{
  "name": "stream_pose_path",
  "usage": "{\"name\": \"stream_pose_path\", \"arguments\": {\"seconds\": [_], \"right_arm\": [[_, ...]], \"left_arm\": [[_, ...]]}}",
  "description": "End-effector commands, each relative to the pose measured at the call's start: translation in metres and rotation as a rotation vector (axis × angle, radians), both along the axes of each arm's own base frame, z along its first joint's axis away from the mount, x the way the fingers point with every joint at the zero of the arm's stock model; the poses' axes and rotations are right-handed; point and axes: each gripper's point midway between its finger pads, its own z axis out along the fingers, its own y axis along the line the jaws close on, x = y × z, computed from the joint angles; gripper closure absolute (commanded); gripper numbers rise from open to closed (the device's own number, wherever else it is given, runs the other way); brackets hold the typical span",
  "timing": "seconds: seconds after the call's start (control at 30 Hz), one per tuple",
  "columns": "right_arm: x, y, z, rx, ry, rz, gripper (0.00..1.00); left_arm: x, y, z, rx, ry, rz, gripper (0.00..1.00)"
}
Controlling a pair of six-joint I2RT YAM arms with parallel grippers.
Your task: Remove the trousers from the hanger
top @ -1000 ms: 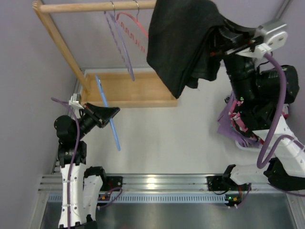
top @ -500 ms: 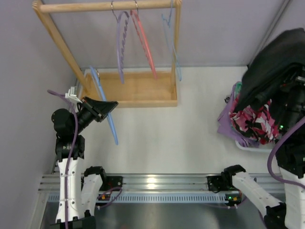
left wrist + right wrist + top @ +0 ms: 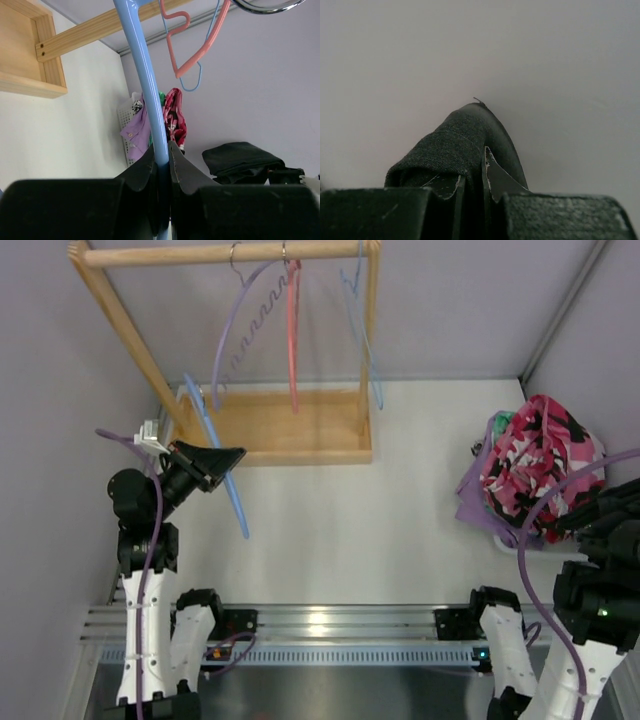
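Observation:
My left gripper (image 3: 215, 458) is shut on the arm of the light blue hanger (image 3: 232, 502), which slants bare from the rack base towards the table's middle. In the left wrist view the hanger (image 3: 145, 75) runs up from between the closed fingers of the left gripper (image 3: 161, 148). My right gripper (image 3: 475, 162) is shut on the black trousers (image 3: 455, 140), a fold of cloth bulging above the fingertips. The right arm (image 3: 600, 540) stands at the far right edge, with the trousers hidden there in the top view. The left wrist view shows them as a dark bundle (image 3: 242, 157), far from the hanger.
A wooden rack (image 3: 225, 253) holds a purple hanger (image 3: 235, 330), a red hanger (image 3: 293, 330) and a thin pale blue hanger (image 3: 368, 340) over its wooden base tray (image 3: 290, 430). A white basket (image 3: 515, 540) with the pink patterned clothes heap (image 3: 540, 460) sits at the right.
My right arm has swung the trousers from beside the rack to the right and down, out of the top view. The hangers on the rack swing. The left gripper and hanger have hardly moved.

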Motion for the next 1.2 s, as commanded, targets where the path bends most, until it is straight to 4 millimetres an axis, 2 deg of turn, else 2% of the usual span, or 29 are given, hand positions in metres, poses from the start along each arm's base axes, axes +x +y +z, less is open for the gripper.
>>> {"name": "stream_pose_path", "arguments": {"seconds": [0.0,0.03,0.07,0.13,0.23,0.33,0.37,0.4,0.43,0.5,0.53,0.6,0.63,0.7,0.73,0.87,0.93,0.97,1.0,1.07,1.17], "right_arm": [[0.008,-0.011,-0.008,-0.014,0.061,-0.093,1.00],[0.013,-0.015,-0.012,-0.017,0.084,-0.115,1.00],[0.028,-0.020,-0.025,-0.015,0.140,-0.133,1.00],[0.042,-0.024,-0.027,-0.032,0.165,-0.138,1.00],[0.095,-0.030,-0.031,-0.050,0.226,-0.061,1.00],[0.138,-0.031,-0.033,-0.063,0.242,0.026,1.00],[0.164,-0.033,-0.038,-0.060,0.264,0.068,1.00],[0.177,-0.034,-0.042,-0.059,0.278,0.090,1.00],[0.203,-0.037,-0.055,-0.052,0.323,0.122,1.00],[0.232,-0.038,-0.071,-0.058,0.383,0.167,1.00],[0.254,-0.045,-0.092,-0.039,0.448,0.170,1.00],[0.277,-0.046,-0.110,-0.014,0.487,0.209,1.00],[0.295,-0.046,-0.128,0.003,0.526,0.244,1.00],[0.317,-0.038,-0.144,0.016,0.546,0.337,1.00],[0.331,-0.036,-0.161,0.032,0.584,0.379,1.00],[0.364,-0.011,-0.206,0.075,0.687,0.587,1.00],[0.372,0.000,-0.240,0.120,0.782,0.675,1.00],[0.378,0.012,-0.245,0.132,0.803,0.759,1.00],[0.376,0.018,-0.261,0.173,0.852,0.793,1.00],[0.378,0.025,-0.269,0.202,0.864,0.835,1.00],[0.375,0.030,-0.263,0.221,0.842,0.856,0.92]], "left_arm": [[-0.008,0.000,0.026,0.007,-0.145,0.005,1.00],[-0.007,0.000,0.023,0.000,-0.134,0.004,1.00],[-0.007,-0.001,0.022,-0.013,-0.125,-0.004,1.00],[-0.009,-0.002,0.021,-0.028,-0.126,-0.012,1.00],[-0.015,-0.004,0.026,-0.038,-0.146,-0.022,1.00],[-0.021,-0.005,0.034,-0.046,-0.165,-0.033,1.00],[-0.024,-0.006,0.040,-0.044,-0.180,-0.036,1.00],[-0.026,-0.007,0.043,-0.043,-0.190,-0.036,1.00],[-0.029,-0.007,0.048,-0.042,-0.206,-0.034,1.00],[-0.034,-0.007,0.057,-0.040,-0.230,-0.034,1.00],[-0.036,-0.008,0.060,-0.044,-0.233,-0.036,1.00],[-0.041,-0.008,0.070,-0.049,-0.253,-0.031,1.00],[-0.041,-0.008,0.073,-0.052,-0.255,-0.032,1.00],[-0.041,-0.008,0.080,-0.052,-0.263,-0.031,1.00],[-0.044,-0.008,0.087,-0.050,-0.280,-0.033,1.00],[-0.051,-0.010,0.106,-0.055,-0.319,-0.040,1.00],[-0.058,-0.011,0.116,-0.067,-0.338,-0.053,1.00],[-0.059,-0.012,0.118,-0.068,-0.336,-0.063,1.00],[-0.061,-0.013,0.122,-0.068,-0.340,-0.070,1.00],[-0.069,-0.016,0.133,-0.052,-0.370,-0.083,1.00],[-0.078,-0.018,0.144,-0.030,-0.399,-0.093,1.00]]}}
